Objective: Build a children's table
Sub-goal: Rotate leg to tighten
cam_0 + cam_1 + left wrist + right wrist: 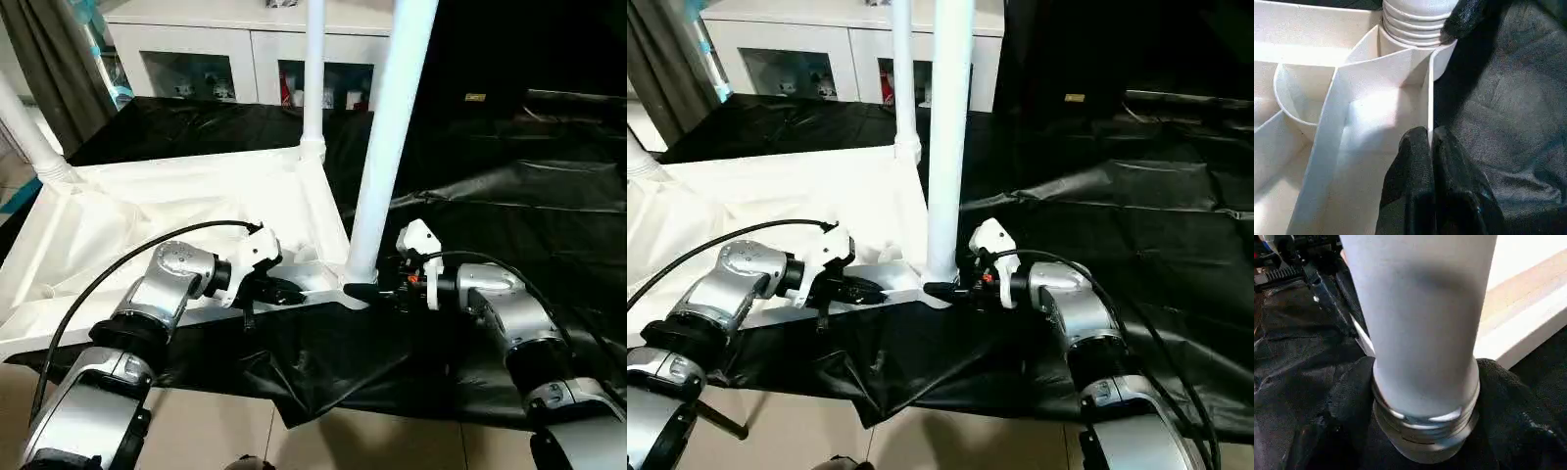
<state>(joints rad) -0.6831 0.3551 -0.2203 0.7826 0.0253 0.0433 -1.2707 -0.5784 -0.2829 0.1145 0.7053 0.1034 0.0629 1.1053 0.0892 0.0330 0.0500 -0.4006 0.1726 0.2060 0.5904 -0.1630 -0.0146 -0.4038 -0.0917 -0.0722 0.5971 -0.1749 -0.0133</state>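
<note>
Lying upside down at centre frame: light, stiff, slippery table [196, 211]. Left gripper [1431, 142] pinching its rim; right gripper [377, 290] fingers straddling the leg [387, 147] base, best hold.

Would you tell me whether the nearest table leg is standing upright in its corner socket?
Upright: the leg rises straight from the corner socket, its threaded base still showing above the rim.

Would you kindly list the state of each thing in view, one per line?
Table top: upside down, ribbed underside up.
Near leg: upright in its corner socket.
Far leg: upright in its socket.
Left gripper: shut on the table top's edge wall.
Right gripper: around the near leg's base.
</note>
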